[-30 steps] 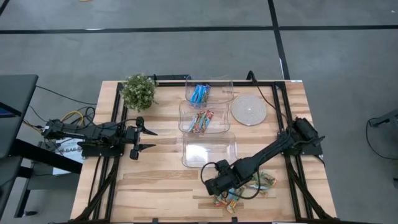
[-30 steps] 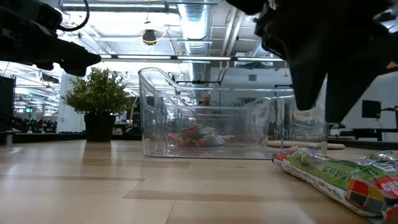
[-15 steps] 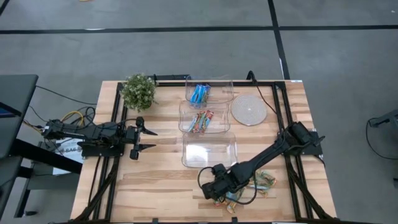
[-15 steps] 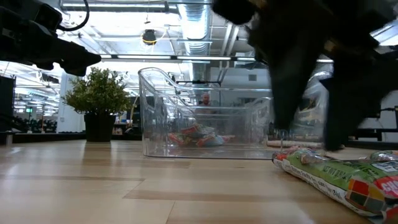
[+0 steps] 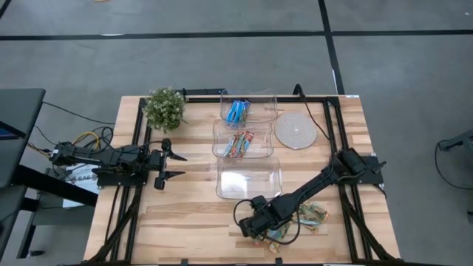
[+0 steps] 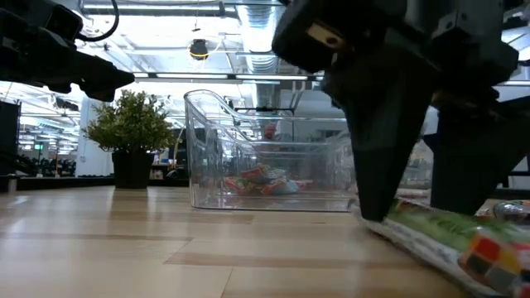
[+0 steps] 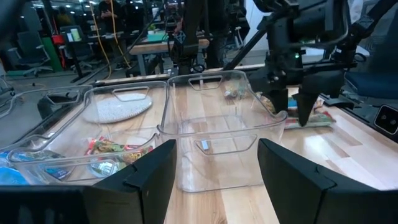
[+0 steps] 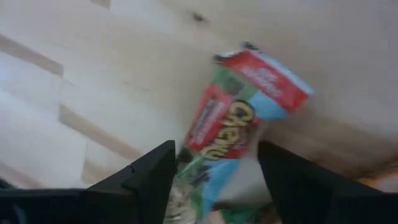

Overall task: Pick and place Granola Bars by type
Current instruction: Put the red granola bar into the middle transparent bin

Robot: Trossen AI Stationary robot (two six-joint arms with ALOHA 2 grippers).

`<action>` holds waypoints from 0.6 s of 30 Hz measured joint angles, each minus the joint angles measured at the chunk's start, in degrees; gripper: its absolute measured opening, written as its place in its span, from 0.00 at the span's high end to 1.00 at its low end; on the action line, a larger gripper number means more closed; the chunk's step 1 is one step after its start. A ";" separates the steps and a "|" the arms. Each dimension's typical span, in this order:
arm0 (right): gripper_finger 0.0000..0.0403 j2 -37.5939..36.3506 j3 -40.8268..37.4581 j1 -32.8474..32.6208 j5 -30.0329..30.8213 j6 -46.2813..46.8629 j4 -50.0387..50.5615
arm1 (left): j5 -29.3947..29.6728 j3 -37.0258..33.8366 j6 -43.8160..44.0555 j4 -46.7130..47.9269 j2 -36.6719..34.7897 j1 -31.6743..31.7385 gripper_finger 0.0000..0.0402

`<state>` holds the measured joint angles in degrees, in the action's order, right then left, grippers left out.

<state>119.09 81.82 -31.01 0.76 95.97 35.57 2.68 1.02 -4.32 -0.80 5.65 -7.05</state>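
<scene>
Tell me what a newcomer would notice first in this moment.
The right gripper is down at the table's near edge, its open fingers straddling a red-and-green granola bar from the loose pile. Behind it stand three clear tubs in a row: the farthest with blue bars, the middle with red-green ones, the nearest empty.

Three clear plastic tubs (image 5: 248, 177) stand in a row, beside one round white disc (image 5: 295, 131) and one small green potted plant (image 5: 164, 108). Two dark robot arms (image 5: 310, 188) reach over the wooden surface (image 5: 185, 214); the loose wrapped granola bars (image 5: 310, 216) overlap too much to count.
</scene>
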 joint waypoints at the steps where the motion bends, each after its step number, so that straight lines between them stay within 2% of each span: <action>1: 0.42 0.22 -0.03 0.00 -0.40 -0.24 -0.21 | 0.03 0.00 0.00 0.01 0.01 0.00 0.45; 10: 0.44 0.96 0.04 0.40 -0.77 -1.49 -0.99 | -0.34 0.00 0.02 0.02 0.33 0.00 0.45; 13: 0.50 1.01 0.02 0.40 -0.85 -1.51 -0.86 | -0.35 0.00 0.02 0.02 0.37 -0.02 0.45; 18: 0.66 1.09 -0.09 0.34 -0.85 -1.51 -0.27 | -0.35 0.00 0.02 0.02 0.37 0.00 0.45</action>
<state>120.18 81.73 -30.68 -0.10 94.45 35.29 2.33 1.02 -4.29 -0.78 6.02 -7.05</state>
